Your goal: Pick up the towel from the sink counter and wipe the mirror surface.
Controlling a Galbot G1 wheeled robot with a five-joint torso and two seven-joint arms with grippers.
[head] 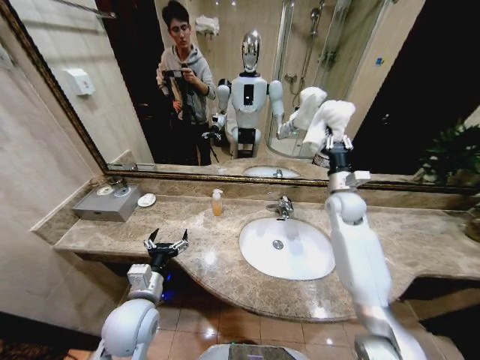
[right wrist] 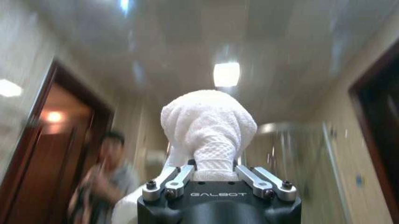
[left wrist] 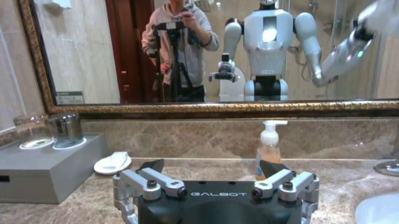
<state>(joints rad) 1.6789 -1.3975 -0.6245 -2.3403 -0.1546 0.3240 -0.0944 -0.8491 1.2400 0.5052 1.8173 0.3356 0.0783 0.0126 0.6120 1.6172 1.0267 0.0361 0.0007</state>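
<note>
White terry cloth, thick and bunched into a soft lump, made up the towel point(head: 328, 120), which was clamped in the right pincer point(head: 338, 142) and raised against the glass of the mirror point(head: 135, 82), well above the tabletop point(head: 420, 240). In the right wrist view the towel point(right wrist: 209, 126) bulged out from between the closed metal fingers point(right wrist: 177, 177), its woven border pinched at the base and the fluffier part folded over the top (the pincer point(right wrist: 215, 179) itself sat just beneath the cloth).

The mottled beige-brown marble of the tabletop curved out in front around a white oval basin point(head: 287, 247), with a chrome faucet point(head: 283, 206) behind it. A soap dispenser point(head: 217, 202) with amber liquid stood near the mirror's dark bronze frame, left of the faucet. Farther left sat a grey box-shaped tray point(head: 106, 202) carrying two glasses point(left wrist: 65, 129), and just beside it a small round white dish point(head: 147, 199).

The left pincer point(head: 166, 244) hovered low over the front edge of the tabletop, its fingers point(left wrist: 153, 179) spread apart and empty; from its wrist camera the left pincer point(left wrist: 212, 177) faced the soap dispenser point(left wrist: 269, 147) and the dish point(left wrist: 112, 163). Nothing stood between the towel and the glass.
</note>
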